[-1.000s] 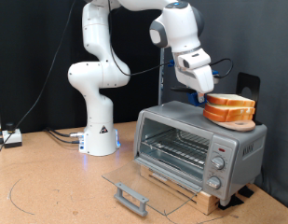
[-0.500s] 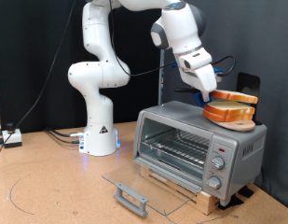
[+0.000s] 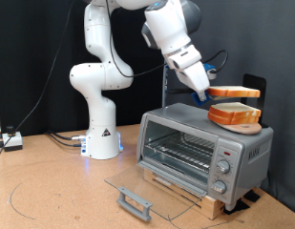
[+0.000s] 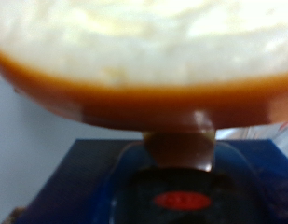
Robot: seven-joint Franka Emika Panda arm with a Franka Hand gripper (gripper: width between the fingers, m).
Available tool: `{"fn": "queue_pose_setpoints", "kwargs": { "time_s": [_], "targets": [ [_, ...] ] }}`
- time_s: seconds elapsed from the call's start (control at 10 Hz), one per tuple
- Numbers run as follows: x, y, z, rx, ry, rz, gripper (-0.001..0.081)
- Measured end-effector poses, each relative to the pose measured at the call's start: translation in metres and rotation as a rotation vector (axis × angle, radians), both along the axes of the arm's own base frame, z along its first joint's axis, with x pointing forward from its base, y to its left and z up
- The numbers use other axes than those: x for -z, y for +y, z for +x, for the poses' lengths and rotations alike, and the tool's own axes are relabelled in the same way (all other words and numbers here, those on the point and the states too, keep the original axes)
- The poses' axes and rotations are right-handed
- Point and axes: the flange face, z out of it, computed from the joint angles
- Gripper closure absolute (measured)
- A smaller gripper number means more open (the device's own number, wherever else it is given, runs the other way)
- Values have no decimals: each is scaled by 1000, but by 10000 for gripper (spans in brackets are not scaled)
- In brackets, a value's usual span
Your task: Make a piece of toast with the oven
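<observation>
The silver oven stands on a wooden base at the exterior view's lower right, with its glass door folded down flat and the wire rack showing inside. My gripper is shut on the black handle of a spatula with a piece of toast on it and holds it level in the air, a little above the oven's top. A second stack of bread lies on the oven's roof just under it. In the wrist view the held toast fills the upper part, pale cream face with an orange-brown crust.
The arm's white base stands to the exterior view's left of the oven. Round knobs run down the oven's right panel. A black curtain hangs behind. Cables lie on the brown table at the left edge.
The spatula in the gripper lifted the top slice off the stack on the oven's roof. The arm moved up a little.
</observation>
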Motion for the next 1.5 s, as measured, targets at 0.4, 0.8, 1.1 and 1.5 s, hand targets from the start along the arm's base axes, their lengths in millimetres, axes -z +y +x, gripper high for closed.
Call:
{"fn": "queue_pose_setpoints", "kwargs": {
  "time_s": [0.4,0.8,1.1,1.5],
  "targets": [
    [4,-25,-4,-71,-8,19,409],
    [9,-93,-12,-80,3,81,409],
    [13,-143,-19,-64,6,56,409],
    [18,-207,-39,-63,30,53,409]
  ]
}}
